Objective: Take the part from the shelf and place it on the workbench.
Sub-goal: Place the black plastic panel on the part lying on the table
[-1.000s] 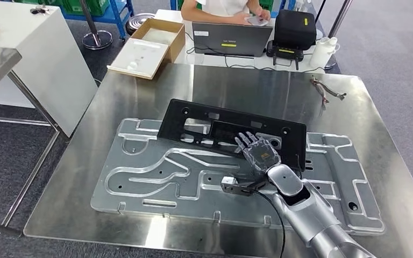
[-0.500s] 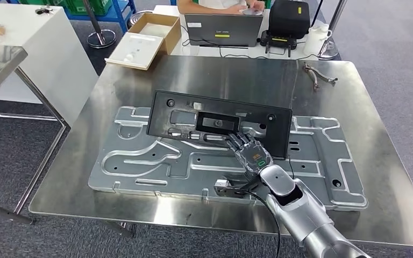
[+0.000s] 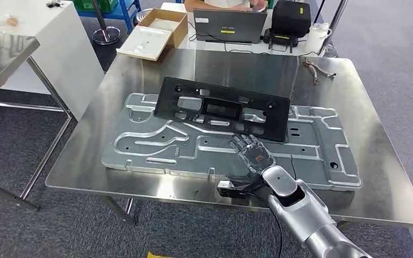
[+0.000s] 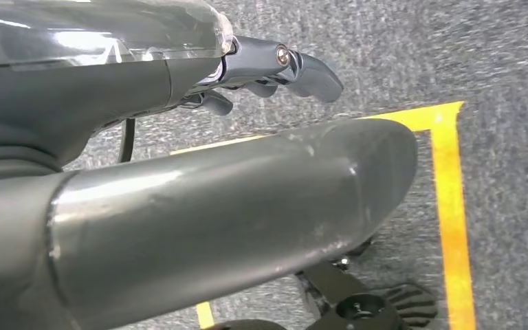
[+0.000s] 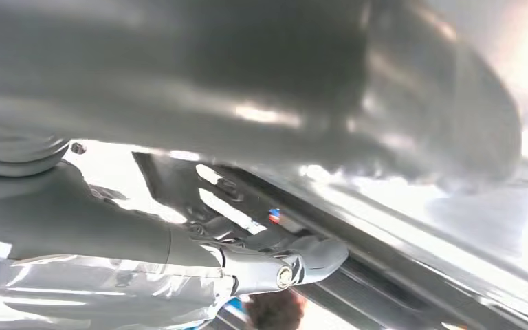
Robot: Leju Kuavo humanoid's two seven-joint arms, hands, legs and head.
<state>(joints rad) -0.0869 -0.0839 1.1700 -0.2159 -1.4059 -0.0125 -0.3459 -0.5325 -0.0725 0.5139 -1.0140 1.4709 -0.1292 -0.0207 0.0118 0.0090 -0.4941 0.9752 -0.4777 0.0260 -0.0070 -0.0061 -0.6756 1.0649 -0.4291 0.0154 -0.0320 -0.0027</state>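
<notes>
**Black part on the steel workbench, right hand spread beside it**

Where the head view looks down on the steel workbench, the black part, a long flat panel with rectangular cut-outs and small round holes, lies across the upper edge of a large grey metal plate, just above the frame's centre. The plate, stamped with winding channels, covers most of the bench's middle.

- Right hand: lower centre of the frame, below the part's right half and apart from it. Its fingers are spread flat and point toward the part; it holds nothing. The silver right arm runs down to the lower right edge, with a small grey block and a black cable just beside the wrist.
- Left hand: seen in the left wrist view over grey carpet marked with yellow tape. Its dark fingers are held open, with nothing in them as far as shows.
- Right wrist view: blurred and overexposed; the part appears as a dark slotted strip beyond the hand.
- Bench, upper right corner: a small bundle of wires.
- Top of the frame: an open laptop, a black case, an open cardboard box, and a person seated behind the laptop.
- Upper left: a white cabinet.
</notes>
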